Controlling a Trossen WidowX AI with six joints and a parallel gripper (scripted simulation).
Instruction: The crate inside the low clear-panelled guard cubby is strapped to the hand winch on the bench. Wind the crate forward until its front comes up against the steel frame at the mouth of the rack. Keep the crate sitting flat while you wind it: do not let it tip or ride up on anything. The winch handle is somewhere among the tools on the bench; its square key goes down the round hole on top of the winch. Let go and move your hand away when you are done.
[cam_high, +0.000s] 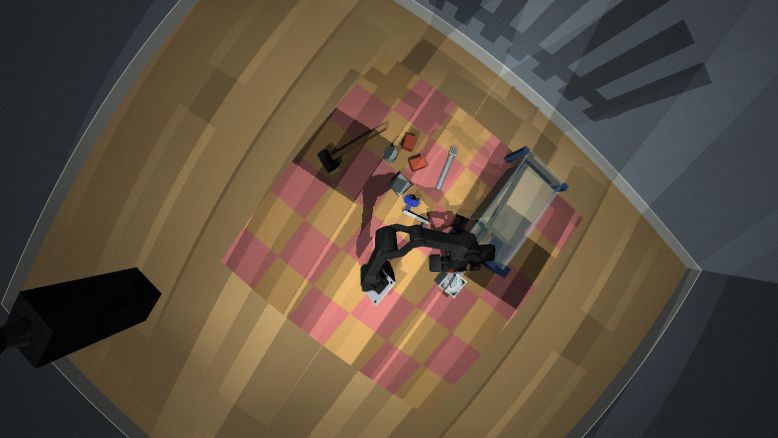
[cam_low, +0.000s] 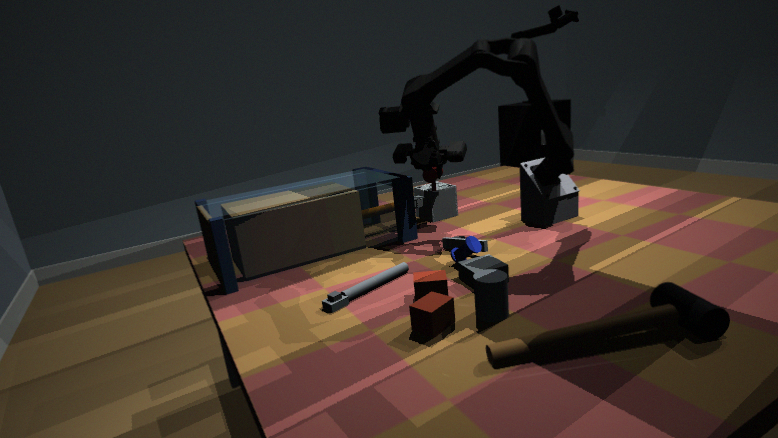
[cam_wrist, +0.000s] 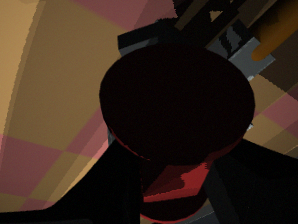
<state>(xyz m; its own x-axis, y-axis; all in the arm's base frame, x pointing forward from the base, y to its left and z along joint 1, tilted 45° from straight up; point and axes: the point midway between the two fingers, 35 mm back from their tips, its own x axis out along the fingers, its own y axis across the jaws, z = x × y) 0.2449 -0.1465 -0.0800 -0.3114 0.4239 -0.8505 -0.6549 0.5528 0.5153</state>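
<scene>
I'm seeing my black, chunky-jointed arm (cam_high: 442, 237) (cam_low: 446, 73) showing dark boxy lumps, its angular base (cam_high: 387, 290) (cam_low: 563, 205) gleaming pale grey.

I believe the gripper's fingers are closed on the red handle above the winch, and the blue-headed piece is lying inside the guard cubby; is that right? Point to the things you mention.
Not quite: the exterior view shows the blue-headed piece (cam_high: 411, 200) (cam_low: 473, 244) lying on the bench outside the guard cubby (cam_high: 525, 150) (cam_low: 223, 255). The fingers are indeed closed on the red handle (cam_low: 432, 174) (cam_wrist: 175, 182) above the winch (cam_high: 457, 282) (cam_low: 443, 204).

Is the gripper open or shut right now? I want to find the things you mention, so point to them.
Shut on the red handle (cam_low: 432, 174) (cam_wrist: 175, 182): in the wrist view the gripper's (cam_low: 433, 167) (cam_wrist: 175, 185) dark jaws close in from both sides, with the red piece between them.
</scene>
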